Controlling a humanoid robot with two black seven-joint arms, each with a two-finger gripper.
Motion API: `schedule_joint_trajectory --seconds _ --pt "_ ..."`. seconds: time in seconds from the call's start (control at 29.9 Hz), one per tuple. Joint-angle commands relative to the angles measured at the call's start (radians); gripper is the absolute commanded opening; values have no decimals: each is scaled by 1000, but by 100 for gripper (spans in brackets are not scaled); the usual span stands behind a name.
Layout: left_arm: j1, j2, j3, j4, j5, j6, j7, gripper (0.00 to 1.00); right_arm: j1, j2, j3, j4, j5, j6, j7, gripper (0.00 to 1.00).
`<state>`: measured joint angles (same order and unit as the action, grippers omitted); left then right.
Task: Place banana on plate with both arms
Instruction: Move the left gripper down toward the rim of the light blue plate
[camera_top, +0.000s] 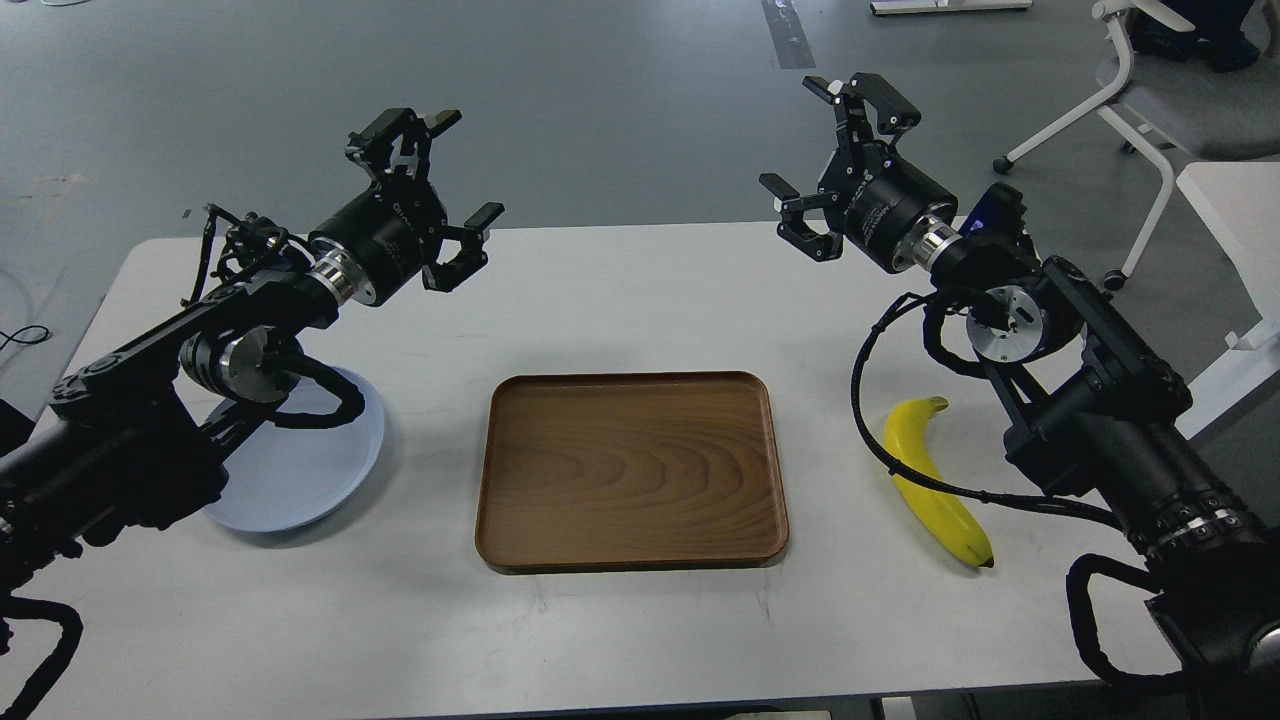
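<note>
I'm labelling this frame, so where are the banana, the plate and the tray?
banana (935, 485), head view, middle of its yellow body.
plate (300, 480), head view, bare blue surface near its front.
tray (630, 470), head view, bare wooden floor.

We see a white surface (640, 290) filling most of the view, matte, lit evenly from above. Beyond it lies grey floor (600, 90) with a darker strip (787, 33) near the top. At upper right stands a white-framed chair (1150, 90) with a grey seat on casters, beside another white table's corner (1235, 200).
</note>
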<state>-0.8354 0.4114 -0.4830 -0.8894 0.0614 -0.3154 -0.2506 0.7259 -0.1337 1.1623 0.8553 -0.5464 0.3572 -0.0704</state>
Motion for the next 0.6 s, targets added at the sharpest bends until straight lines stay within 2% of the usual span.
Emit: schedule_joint_trajectory --seconds 0.0,0.4,0.57 --pt "21 13 -9 -14 2 -28 -6 99 0 2 2 -13 0 -3 0 100" --pt "58 26 -9 -11 -3 -19 7 99 4 2 5 -16 0 -4 0 100" --pt "65 43 -9 -11 -3 -19 34 99 4 2 4 -18 0 -4 0 100"
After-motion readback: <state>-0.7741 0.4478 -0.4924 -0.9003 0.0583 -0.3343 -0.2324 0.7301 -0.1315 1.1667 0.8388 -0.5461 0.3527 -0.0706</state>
